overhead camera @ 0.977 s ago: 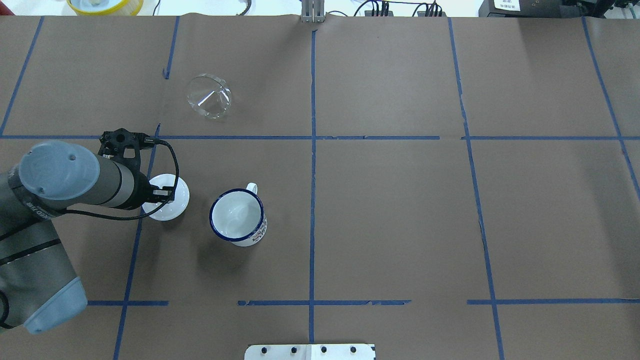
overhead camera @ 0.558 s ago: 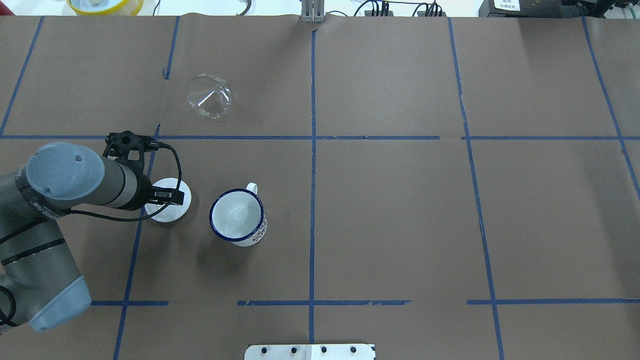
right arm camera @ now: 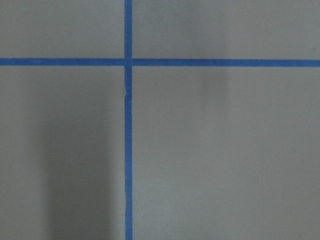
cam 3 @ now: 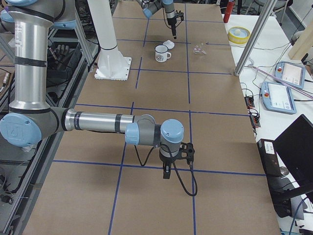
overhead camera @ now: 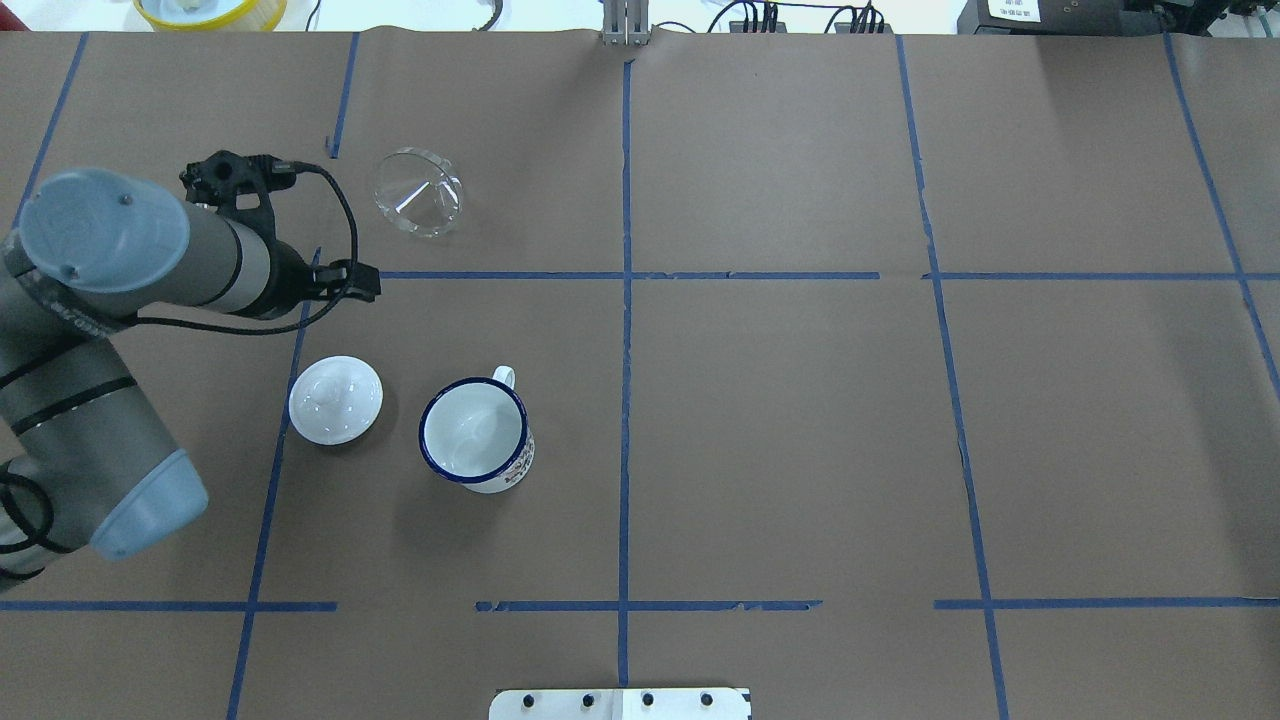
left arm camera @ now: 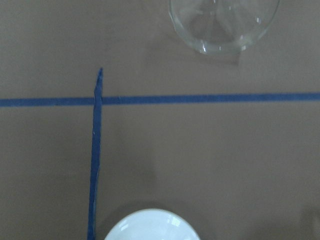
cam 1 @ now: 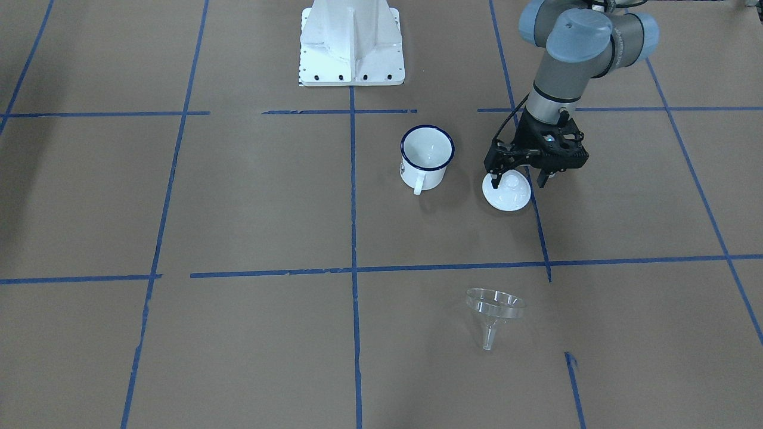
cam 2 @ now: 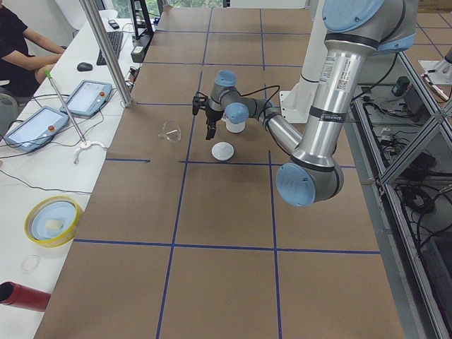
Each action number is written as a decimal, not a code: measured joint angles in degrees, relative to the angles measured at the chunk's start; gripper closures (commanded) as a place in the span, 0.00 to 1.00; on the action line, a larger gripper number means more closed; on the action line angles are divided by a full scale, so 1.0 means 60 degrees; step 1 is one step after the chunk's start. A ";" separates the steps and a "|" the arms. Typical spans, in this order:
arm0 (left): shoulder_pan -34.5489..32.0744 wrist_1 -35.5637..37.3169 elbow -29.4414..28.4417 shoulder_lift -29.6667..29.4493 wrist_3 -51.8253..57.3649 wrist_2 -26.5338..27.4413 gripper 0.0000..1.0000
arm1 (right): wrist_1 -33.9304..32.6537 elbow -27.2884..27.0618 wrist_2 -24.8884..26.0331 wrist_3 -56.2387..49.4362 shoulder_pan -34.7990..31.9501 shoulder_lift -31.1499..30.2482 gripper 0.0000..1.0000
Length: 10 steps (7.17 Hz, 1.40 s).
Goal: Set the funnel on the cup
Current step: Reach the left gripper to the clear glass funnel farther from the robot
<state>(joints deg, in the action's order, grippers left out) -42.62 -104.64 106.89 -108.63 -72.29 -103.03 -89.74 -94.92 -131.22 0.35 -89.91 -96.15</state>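
One second ago the left gripper (cam 1: 517, 179) was low over the lid (overhead camera: 336, 399). It has since lifted clear and swung toward the funnel (overhead camera: 418, 192), jaws spread wide and empty. The funnel lies tipped on the table (overhead camera: 800, 400), well apart from the cup (overhead camera: 475, 433), so the pickup is probably next. Whether the right gripper (cam 3: 167, 172) is open or closed, I cannot tell.

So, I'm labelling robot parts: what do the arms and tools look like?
The left arm and right arm are silver-grey tubes with pale blue joint caps. The left tool and right tool are black, each with a looping black cable.
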 measured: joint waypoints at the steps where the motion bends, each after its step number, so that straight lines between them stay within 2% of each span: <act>1: -0.0287 -0.0028 -0.0246 -0.0478 -0.1116 0.0008 0.00 | 0.0000 0.0000 0.0000 0.0000 0.0000 0.0000 0.00; 3: -0.0478 -0.0683 -0.1133 -0.1291 -0.3834 0.0369 0.00 | 0.0000 0.0000 0.0000 0.0000 0.0000 0.0000 0.00; 5: -0.0457 -0.2232 -0.2753 -0.1974 -0.6054 0.1135 0.00 | 0.0000 -0.0001 0.0000 0.0000 0.0000 0.0000 0.00; 8: -0.0206 -0.3612 -0.4432 -0.2583 -0.6898 0.2100 0.00 | 0.0000 0.0000 0.0000 0.0000 0.0000 0.0000 0.00; 9: -0.0158 -0.4018 -0.4767 -0.2648 -0.6929 0.2196 0.11 | 0.0000 0.0000 0.0000 0.0000 0.0000 0.0000 0.00; 10: -0.0130 -0.4371 -0.5032 -0.2675 -0.6934 0.2226 0.26 | 0.0000 -0.0001 0.0000 0.0000 0.0000 0.0000 0.00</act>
<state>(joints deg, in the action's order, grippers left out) -43.40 -130.86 76.70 -124.68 -113.90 -89.68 -89.74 -94.92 -131.22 0.35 -89.91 -96.15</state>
